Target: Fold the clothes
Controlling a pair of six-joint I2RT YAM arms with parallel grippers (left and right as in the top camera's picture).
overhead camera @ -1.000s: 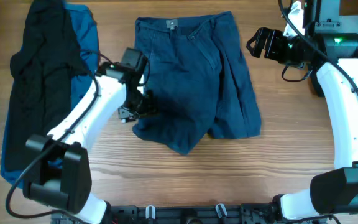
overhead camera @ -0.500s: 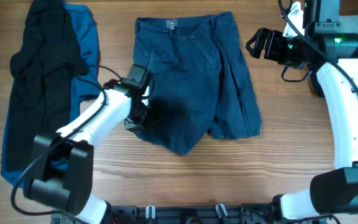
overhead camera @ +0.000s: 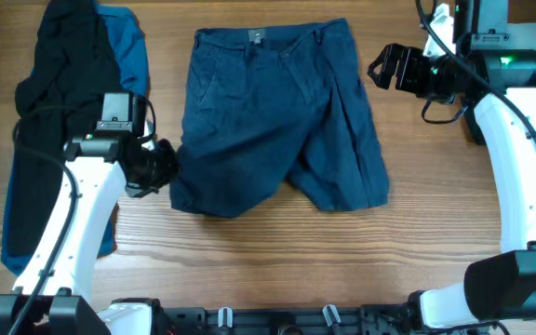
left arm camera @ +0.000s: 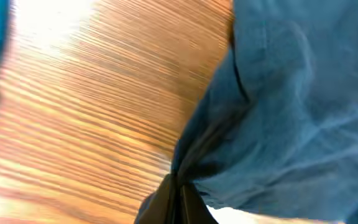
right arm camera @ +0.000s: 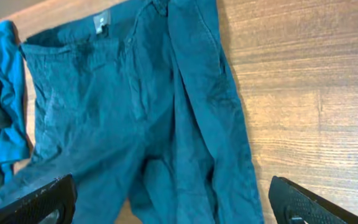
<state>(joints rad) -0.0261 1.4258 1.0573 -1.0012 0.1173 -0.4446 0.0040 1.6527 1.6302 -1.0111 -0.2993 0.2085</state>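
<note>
Dark navy shorts [overhead camera: 277,112] lie in the middle of the wooden table, waistband at the far side; the right wrist view shows the shorts [right arm camera: 135,112] from above. My left gripper [overhead camera: 163,166] is shut on the hem of the shorts' left leg. In the left wrist view the gripper [left arm camera: 180,190] pinches a bunched fold of that fabric [left arm camera: 291,112] just over the wood. My right gripper [overhead camera: 384,67] hovers open to the right of the waistband, apart from the cloth. Its fingertips [right arm camera: 36,202] stand wide at the bottom corners of its own view.
A black garment [overhead camera: 59,102] lies over a brighter blue one [overhead camera: 128,56] along the table's left side, close behind my left arm. The blue one [right arm camera: 11,93] also shows in the right wrist view. Folded grey-blue cloth lies at the far right corner.
My left gripper shut on the shorts' left leg and pulled it out to the left, spreading that side. The right arm has not moved.
</note>
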